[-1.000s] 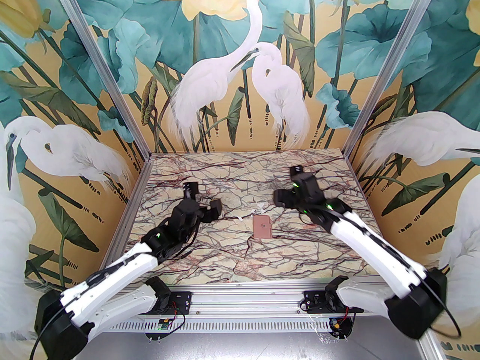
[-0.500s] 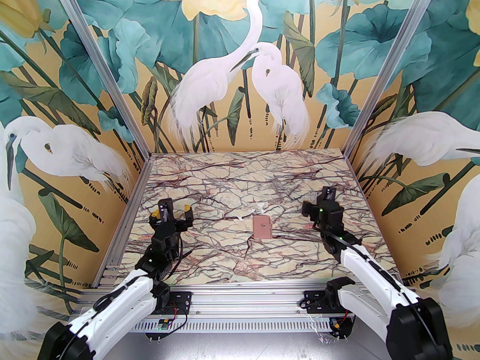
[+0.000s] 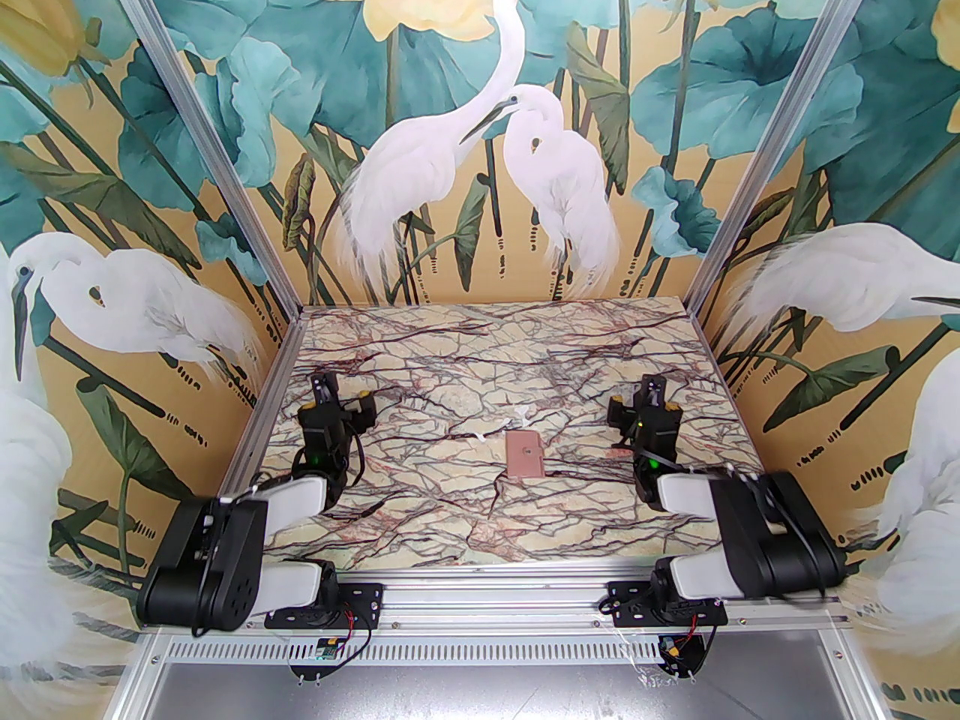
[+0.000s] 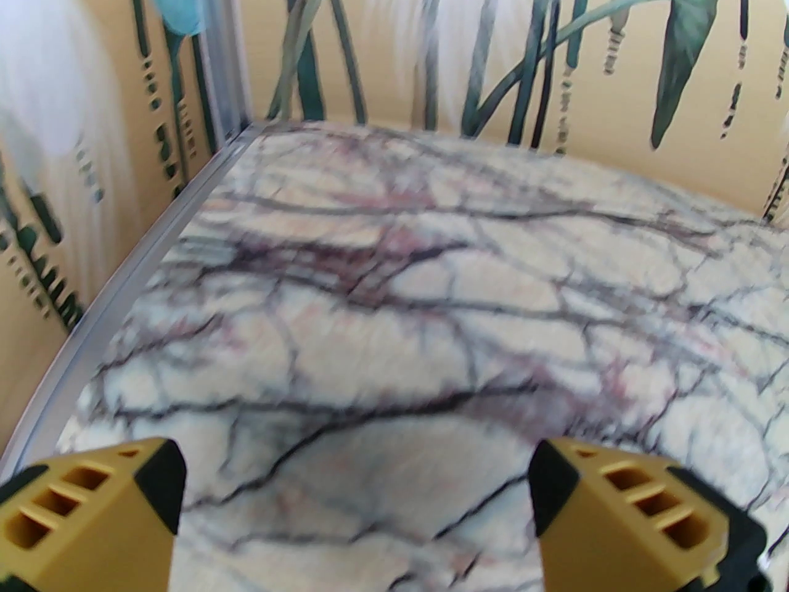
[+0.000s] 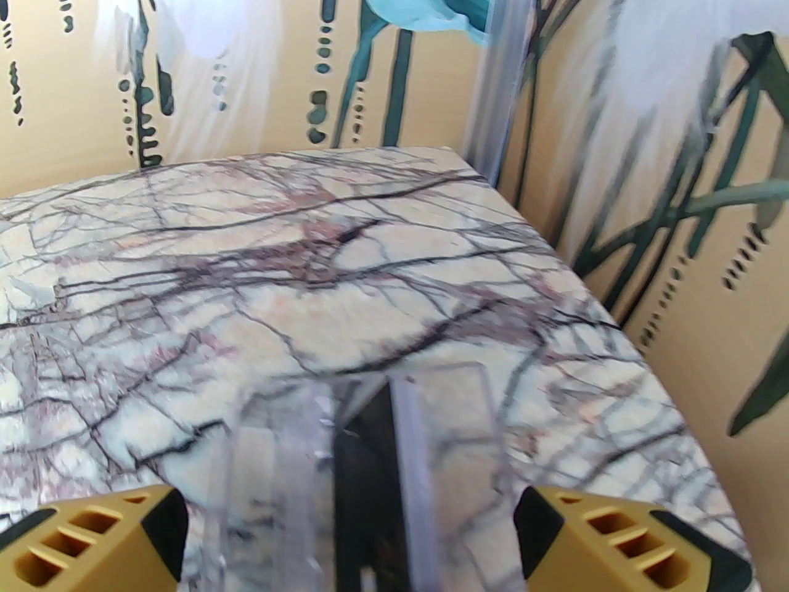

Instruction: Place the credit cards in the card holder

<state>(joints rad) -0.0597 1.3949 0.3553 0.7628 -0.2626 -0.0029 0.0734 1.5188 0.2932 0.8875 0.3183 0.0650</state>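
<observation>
Left gripper (image 3: 345, 396): jaws wide apart, nothing between them; it hangs over the bare table (image 3: 480, 357) at the left
Right gripper (image 3: 637, 400): also wide open and holding nothing; a see-through piece (image 5: 370, 429) lies just ahead of it, perhaps one of the credit cards; I cannot tell
Card holder (image 3: 524, 454): flat at the table middle, flap shut, well apart from both grippers
Advice: open the flap first, I think; one gripper pins the holder, the other slides a card in edge-first, low and slow

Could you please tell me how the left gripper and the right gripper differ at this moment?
The left gripper has bare marble table between its fingers; the right gripper has a see-through plastic piece there. The left gripper stands left of the card holder, the right gripper to its right. Both are open, with yellow-and-black fingers.
</observation>
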